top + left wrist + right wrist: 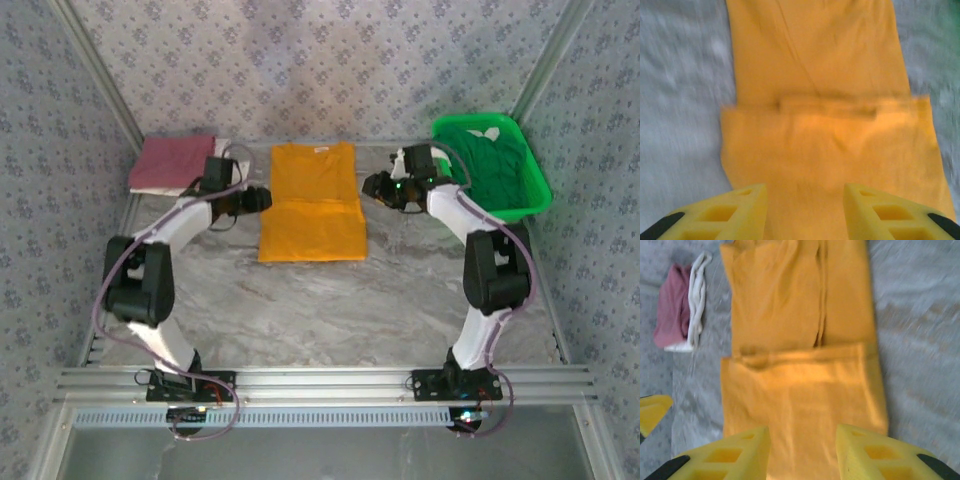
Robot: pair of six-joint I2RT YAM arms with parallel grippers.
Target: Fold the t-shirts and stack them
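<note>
Marbled grey table (320, 310) between flower-papered walls, with two arms flanking an orange-yellow t-shirt (312, 210).

At the far left corner lies a folded dusty red t-shirt (172, 163) on top of a white t-shirt (697, 300), whose edge peeks out along the stack's side. Just right of that stack the left gripper (262, 198) hangs by the left edge of the orange-yellow t-shirt, its yellow fingers (735, 212) spread apart with nothing between them. The orange-yellow t-shirt lies flat in the middle of the table toward the far edge. It is folded into a long panel, and a crosswise fold line separates the narrower far part from the slightly wider near part. On its right side the right gripper (372, 187) faces it, jaws likewise spread and empty. At the far right corner stands a bright green basket (538, 185) with a green t-shirt (490, 165) bundled inside.
</note>
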